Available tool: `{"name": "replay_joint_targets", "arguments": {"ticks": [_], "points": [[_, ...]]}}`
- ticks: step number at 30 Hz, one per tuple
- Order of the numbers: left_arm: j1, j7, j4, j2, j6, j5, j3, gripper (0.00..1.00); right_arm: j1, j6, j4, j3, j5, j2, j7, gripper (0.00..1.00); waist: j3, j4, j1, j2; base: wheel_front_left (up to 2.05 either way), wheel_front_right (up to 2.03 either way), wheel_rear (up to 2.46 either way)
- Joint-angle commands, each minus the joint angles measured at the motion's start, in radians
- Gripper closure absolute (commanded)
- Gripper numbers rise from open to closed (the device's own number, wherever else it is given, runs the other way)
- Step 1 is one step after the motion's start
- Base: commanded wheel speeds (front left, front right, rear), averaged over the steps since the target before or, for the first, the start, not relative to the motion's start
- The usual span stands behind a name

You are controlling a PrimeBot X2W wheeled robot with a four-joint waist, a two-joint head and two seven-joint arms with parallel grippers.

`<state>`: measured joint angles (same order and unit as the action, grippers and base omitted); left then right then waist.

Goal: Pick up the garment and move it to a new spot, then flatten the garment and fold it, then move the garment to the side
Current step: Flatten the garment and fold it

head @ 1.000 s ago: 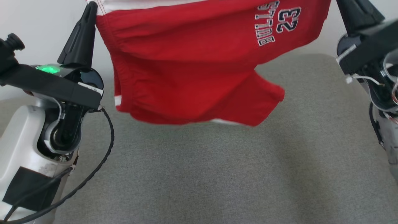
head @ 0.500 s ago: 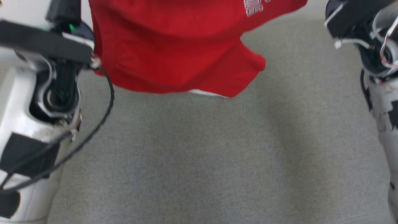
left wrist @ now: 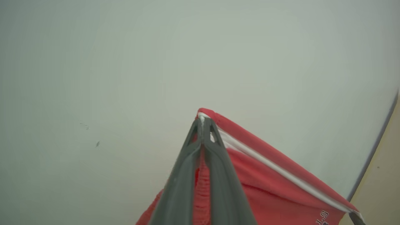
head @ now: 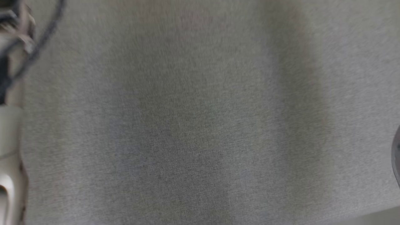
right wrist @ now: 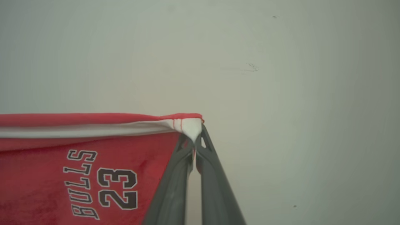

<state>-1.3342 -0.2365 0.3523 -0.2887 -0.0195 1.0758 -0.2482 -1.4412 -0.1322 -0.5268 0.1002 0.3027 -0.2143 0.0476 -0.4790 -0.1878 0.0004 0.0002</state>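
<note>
The garment (left wrist: 275,184) is a pair of red shorts with white trim and "BULLS 23" lettering, hanging in the air before a pale wall. My left gripper (left wrist: 202,123) is shut on one top corner of it, the fabric pinched between both dark fingers. In the right wrist view the garment (right wrist: 62,175) stretches to the left, and my right gripper (right wrist: 194,140) is shut on its other white-edged corner. The cloth hangs taut between the two grips.
The head view looks down on a grey fabric surface (head: 200,125), blurred by motion. A pale forearm with a black cable (head: 12,62) runs along the left edge, and a dark part (head: 397,156) shows at the right edge.
The head view has swung downward, so the red garment and both arms have slid out of its top. Both grippers stay shut on the corners.
</note>
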Motion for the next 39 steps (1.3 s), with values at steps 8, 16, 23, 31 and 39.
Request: {"name": "replay_joint_targets", "arguments": {"ticks": [8, 16, 23, 31, 39], "points": [[-0.046, -0.03, -0.043, 0.008, 0.063, -0.104, 0.129, 1.0, -0.064, 0.004, 0.013, -0.035, -0.228, 0.035, 0.198, 1.0, -0.199, -0.033, -0.0004, -0.0002, 0.0, 0.0, 0.0], [0.172, -0.03, -0.075, 0.067, 0.146, -0.187, 0.207, 1.0, 0.09, 0.003, 0.049, 0.093, -0.276, 0.012, 0.218, 1.0, -0.244, -0.036, -0.0004, -0.0002, 0.0, 0.0, 0.0], [0.344, -0.028, -0.187, 0.012, 0.15, -0.099, 0.079, 1.0, 0.23, 0.003, 0.102, 0.194, -0.173, -0.058, 0.211, 1.0, -0.205, -0.013, -0.0004, -0.0002, 0.0, 0.0, 0.0], [0.549, 0.029, -0.298, -0.058, 0.15, 0.102, -0.101, 1.0, 0.428, 0.003, 0.219, 0.238, -0.001, -0.145, 0.094, 1.0, -0.104, 0.029, -0.0004, -0.0002, 0.0, 0.0, 0.0], [0.708, 0.007, -0.255, -0.059, 0.151, 0.23, -0.146, 1.0, 0.674, 0.003, 0.332, 0.204, 0.11, -0.189, -0.032, 1.0, 0.014, 0.04, -0.0004, -0.0002, 0.0, 0.0, 0.0]]}}
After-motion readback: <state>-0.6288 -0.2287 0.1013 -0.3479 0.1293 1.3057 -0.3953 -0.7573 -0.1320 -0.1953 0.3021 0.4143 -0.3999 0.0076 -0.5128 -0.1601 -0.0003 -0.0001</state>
